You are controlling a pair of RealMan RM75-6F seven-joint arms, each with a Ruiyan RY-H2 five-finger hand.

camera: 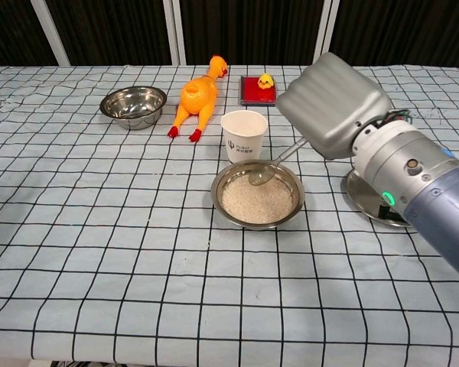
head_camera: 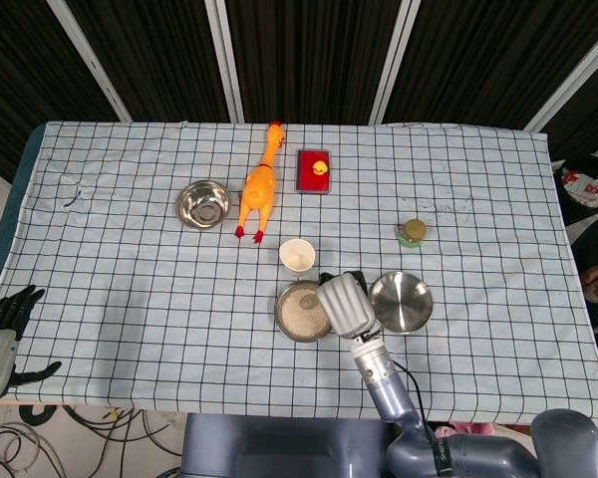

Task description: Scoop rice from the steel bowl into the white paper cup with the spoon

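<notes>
The steel bowl (camera: 217,193) of white rice sits mid-table, with its rim (head_camera: 278,315) also showing in the head view. Just behind it stands the white paper cup (camera: 244,134) (head_camera: 297,256), upright. My right hand (camera: 333,105) (head_camera: 344,304) hovers over the bowl's right side and grips the handle of the metal spoon (camera: 263,173). The spoon slants down to the left, its tip just above or touching the rice at the back of the bowl. My left hand (head_camera: 2,324) rests off the table's front left corner, fingers apart, holding nothing.
A shallow empty steel dish (camera: 365,197) (head_camera: 403,302) lies right of the rice bowl, partly behind my forearm. An empty steel bowl (camera: 134,105), an orange rubber chicken (camera: 197,98) and a red box with a yellow duck (camera: 260,89) stand at the back. A small jar (head_camera: 411,232) sits back right.
</notes>
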